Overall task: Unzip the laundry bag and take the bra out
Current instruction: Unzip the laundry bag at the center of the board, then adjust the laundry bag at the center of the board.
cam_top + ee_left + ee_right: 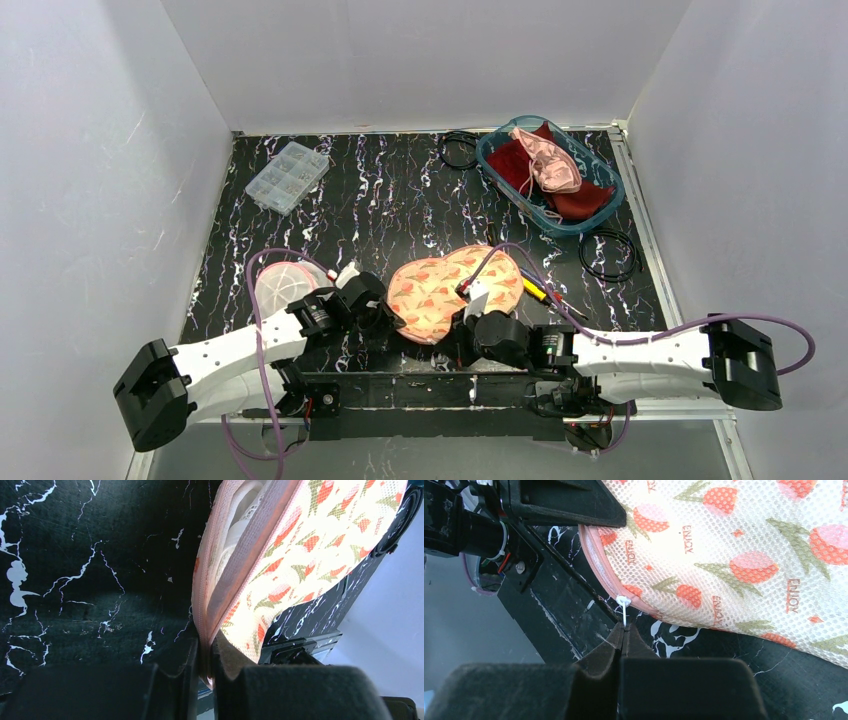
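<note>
The laundry bag [440,285], cream mesh printed with red flowers and edged with a pink zip, lies at the table's near middle. My left gripper [206,652] is shut on the bag's pink zip edge [202,595] at its left end. Between the parted zip tapes there, white lacy fabric [237,520] shows inside the bag; it looks like the bra. My right gripper [624,635] is shut on the thin white zip pull tie [624,607] hanging from the bag's near edge [596,560]. In the top view, both grippers sit at the bag's near side, left [385,318] and right [465,322].
A teal basket [607,196] at the back right holds red and pink garments. A clear parts box [287,176] sits back left. Black cable rings [608,255] lie right of the bag. A round white mesh item [280,285] lies by the left arm, and a yellow-handled tool [535,288] by the bag.
</note>
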